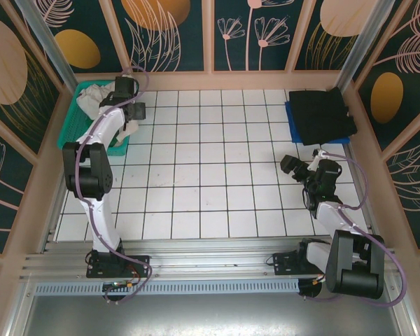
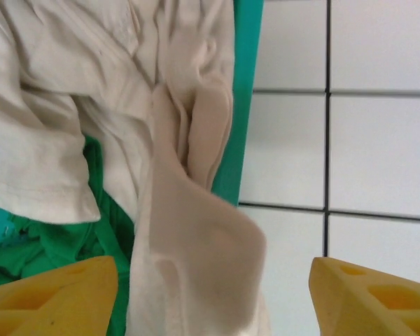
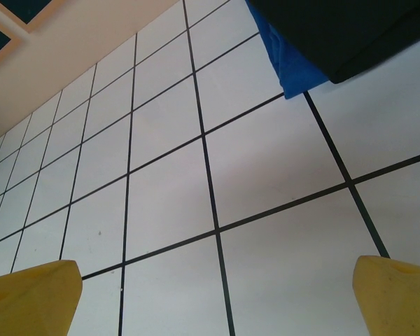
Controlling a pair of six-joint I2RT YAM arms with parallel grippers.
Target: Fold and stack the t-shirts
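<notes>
Straddling the cream shirt (image 2: 196, 231) with left gripper (image 2: 213, 294) spread wide; risking catching the basket (image 2: 245, 105) rim beneath draped cloth. Holding right gripper (image 3: 217, 294) wide, empty.

Top cam: fixed high at near edge, looks down on whole tiled table (image 1: 210, 175). Left wrist cam: close, straight down on cream t-shirt (image 2: 189, 231) at basket rim (image 2: 245, 84), top cam's far-left corner. Right wrist cam: low, oblique across tiles toward black t-shirt (image 3: 350, 28), top cam's far-right.
</notes>
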